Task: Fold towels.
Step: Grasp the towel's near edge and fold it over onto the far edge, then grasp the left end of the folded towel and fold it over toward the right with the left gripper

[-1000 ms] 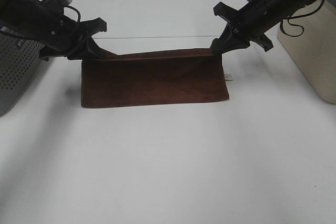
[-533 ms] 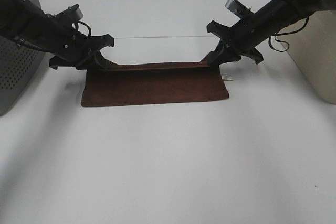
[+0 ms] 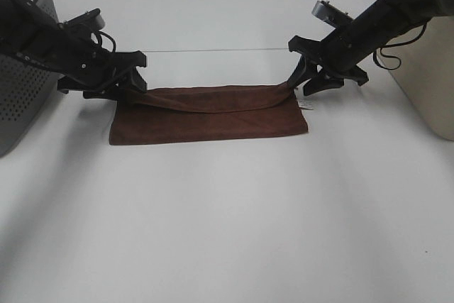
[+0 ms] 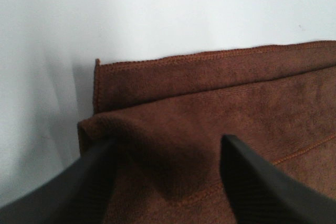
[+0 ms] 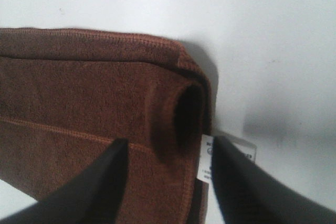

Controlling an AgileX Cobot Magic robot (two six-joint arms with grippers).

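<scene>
Towel (image 3: 213,115) lies between grey basket (image 3: 20,101) and beige bin (image 3: 425,94).

We get bright, even light from above, strong enough to wash the white table (image 3: 227,232) almost flat in the high view. Soft grey shadows lie on it beneath and outboard of the left gripper (image 3: 135,84) and the right gripper (image 3: 298,81). In both wrist views the fingers (image 4: 94,182) are dark, blurred shapes, while the towel (image 4: 210,77) weave just ahead of their tips is sharp.
</scene>
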